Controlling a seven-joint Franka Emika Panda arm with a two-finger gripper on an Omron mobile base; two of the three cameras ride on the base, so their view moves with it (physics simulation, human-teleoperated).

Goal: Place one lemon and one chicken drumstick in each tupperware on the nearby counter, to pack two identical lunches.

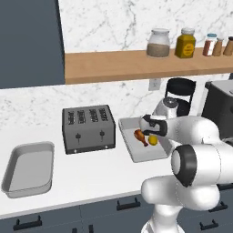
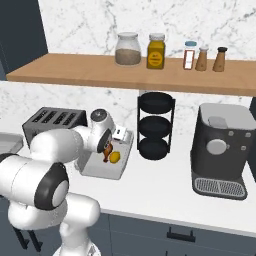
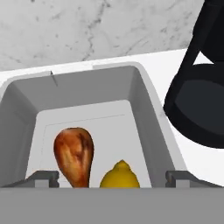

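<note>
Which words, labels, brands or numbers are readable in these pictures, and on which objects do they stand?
None can be read.
Yellow jar on the wooden shelf: label blurred, no letters legible.
Small spice bottle: pale label, too small to read.
Toaster and coffee machine: no visible markings.

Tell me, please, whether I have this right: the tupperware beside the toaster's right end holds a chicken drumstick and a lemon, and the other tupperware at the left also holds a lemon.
Not quite. The left tupperware holds nothing, as the left base view shows. The rest stands: the tupperware right of the toaster holds a chicken drumstick and a lemon.
</note>
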